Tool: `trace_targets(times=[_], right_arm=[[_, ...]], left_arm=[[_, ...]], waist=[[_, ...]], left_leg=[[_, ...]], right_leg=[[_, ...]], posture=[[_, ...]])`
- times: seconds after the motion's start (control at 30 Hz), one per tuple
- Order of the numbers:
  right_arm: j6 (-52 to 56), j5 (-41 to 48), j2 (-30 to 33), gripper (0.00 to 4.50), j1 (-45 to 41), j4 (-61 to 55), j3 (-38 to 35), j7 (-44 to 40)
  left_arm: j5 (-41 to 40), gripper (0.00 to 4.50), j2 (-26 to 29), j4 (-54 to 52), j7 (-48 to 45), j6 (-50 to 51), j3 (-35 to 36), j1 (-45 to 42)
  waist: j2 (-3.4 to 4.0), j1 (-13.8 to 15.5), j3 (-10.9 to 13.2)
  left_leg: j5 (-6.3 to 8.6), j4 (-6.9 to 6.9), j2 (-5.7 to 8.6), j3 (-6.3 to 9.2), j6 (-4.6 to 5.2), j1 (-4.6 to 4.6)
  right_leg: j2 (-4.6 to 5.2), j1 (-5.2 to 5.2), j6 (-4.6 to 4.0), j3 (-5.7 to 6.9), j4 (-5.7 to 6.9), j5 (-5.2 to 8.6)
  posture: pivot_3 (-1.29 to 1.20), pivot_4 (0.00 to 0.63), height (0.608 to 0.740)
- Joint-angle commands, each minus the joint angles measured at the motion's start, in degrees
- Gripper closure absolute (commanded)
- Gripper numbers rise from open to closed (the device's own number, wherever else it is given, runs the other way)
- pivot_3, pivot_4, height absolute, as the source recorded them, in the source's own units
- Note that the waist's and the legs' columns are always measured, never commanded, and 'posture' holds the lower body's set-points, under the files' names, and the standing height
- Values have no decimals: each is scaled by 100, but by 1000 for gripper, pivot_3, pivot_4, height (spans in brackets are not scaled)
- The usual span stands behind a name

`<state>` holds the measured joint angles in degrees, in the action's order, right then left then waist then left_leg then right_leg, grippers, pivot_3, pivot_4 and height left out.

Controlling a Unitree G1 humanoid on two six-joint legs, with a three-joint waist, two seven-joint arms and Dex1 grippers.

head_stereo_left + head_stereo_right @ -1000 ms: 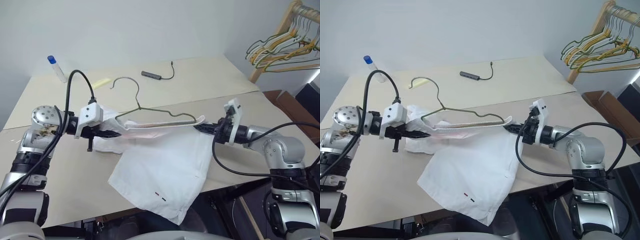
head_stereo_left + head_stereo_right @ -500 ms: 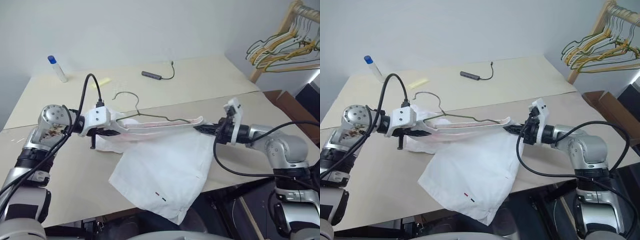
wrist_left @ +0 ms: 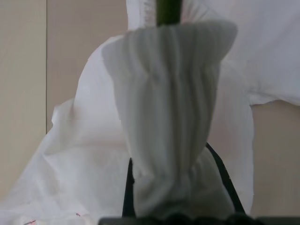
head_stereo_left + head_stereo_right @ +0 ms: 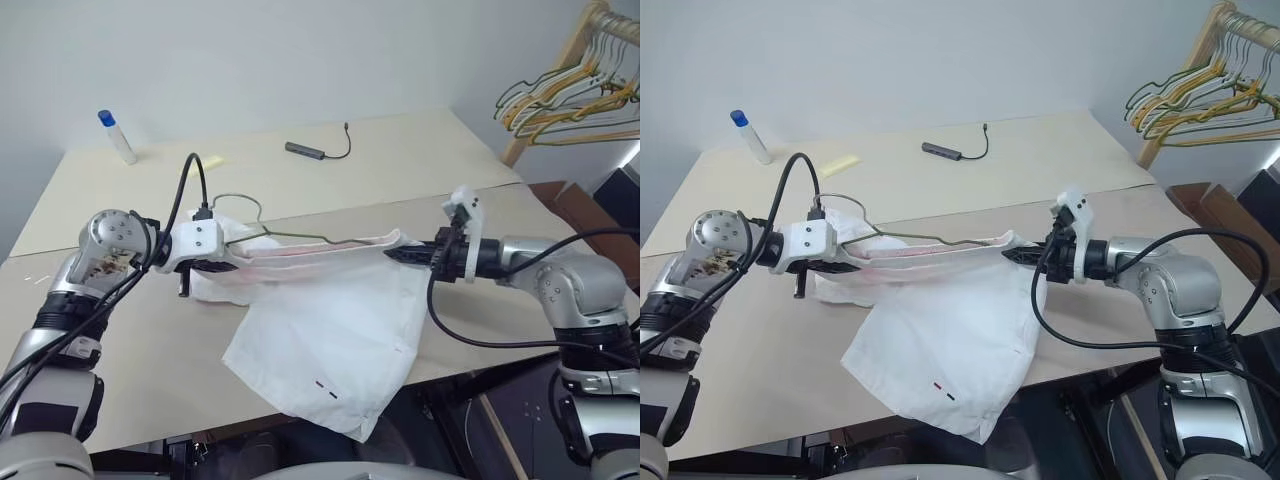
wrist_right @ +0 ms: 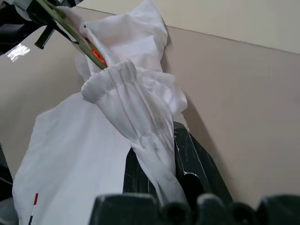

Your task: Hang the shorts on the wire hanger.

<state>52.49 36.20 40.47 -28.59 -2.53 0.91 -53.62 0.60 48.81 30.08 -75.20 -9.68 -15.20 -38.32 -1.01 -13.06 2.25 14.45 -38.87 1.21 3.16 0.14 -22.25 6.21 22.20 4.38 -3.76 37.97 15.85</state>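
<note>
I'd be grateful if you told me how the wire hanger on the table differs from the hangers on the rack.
The wire hanger is single; the rack hangers are bunched. It is olive-grey and threaded through the shorts; they are green and yellow, and bare. It is over the table; they hang from the rack. Both are thin with hooks.

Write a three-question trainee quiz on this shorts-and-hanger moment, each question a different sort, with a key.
1. True or false: both the left gripper and the right gripper are shut on the waistband of the shorts.
2. Multiple choice: where does the wire hanger sit? A) on the rack with the other hangers B) between the two grippers, along the stretched waistband C) on the floor
3. Fill in: the lower part of the shorts drapes over the near edge of the ____.

Key: 1 true; 2 B; 3 table.
</note>
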Motion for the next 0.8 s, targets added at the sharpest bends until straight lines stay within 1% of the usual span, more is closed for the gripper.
trace_targets(times=[0.03, 0.2, 0.4, 0.67, 0.73, 0.77, 0.8], right_arm=[[-288, -210, 469, 4450, 8, 245, -336, -207], [-400, -187, 550, 4450, -147, 144, -175, -427], [-114, 232, 217, 4450, -627, -41, -213, -407], [-83, -1, -35, 4450, -807, -391, 253, -192], [-92, -89, -70, 3976, -785, -438, 341, -97], [-115, -127, -68, 3821, -761, -464, 383, -81], [-98, -147, -71, 3498, -743, -481, 402, -42]], left_arm=[[291, 4500, 447, 436, 27, 78, 150, 30], [307, 4500, 394, 381, 14, 86, 107, 36], [488, 4500, 208, 379, -61, -88, -156, -117], [538, 4500, -268, 625, 21, -96, -225, -668], [463, 4500, -361, 595, -37, -38, -173, -723], [418, 4500, -384, 577, -78, -13, -148, -736], [387, 4500, -396, 555, -105, 5, -127, -742]], waist=[[0, -6, 0], [0, -30, 0], [0, -29, 0], [0, 13, 0], [0, -2, 0], [0, -13, 0], [0, -22, 0]], left_leg=[[0, 0, 0, 0, 0, -1], [0, 0, -3, 0, 0, 2], [0, 0, -2, 0, 0, 2], [0, -3, 4, 1, 0, -3], [0, -2, 4, 1, 0, -4], [0, -2, 4, 1, 0, -4], [0, -2, 4, 1, 0, -4]], right_leg=[[0, 0, 0, 0, 0, 0], [-2, 0, 0, 0, 0, 0], [-2, 0, 0, 0, 0, 0], [4, 1, 1, 3, -1, 0], [3, 3, 1, 3, 0, 0], [4, 3, 1, 3, 1, 0], [3, 3, 0, 3, 1, 0]], posture=[[-193, 0, 740], [-193, 0, 740], [-200, 0, 740], [-206, 0, 740], [-208, 0, 740], [-208, 0, 740], [-208, 0, 740]])
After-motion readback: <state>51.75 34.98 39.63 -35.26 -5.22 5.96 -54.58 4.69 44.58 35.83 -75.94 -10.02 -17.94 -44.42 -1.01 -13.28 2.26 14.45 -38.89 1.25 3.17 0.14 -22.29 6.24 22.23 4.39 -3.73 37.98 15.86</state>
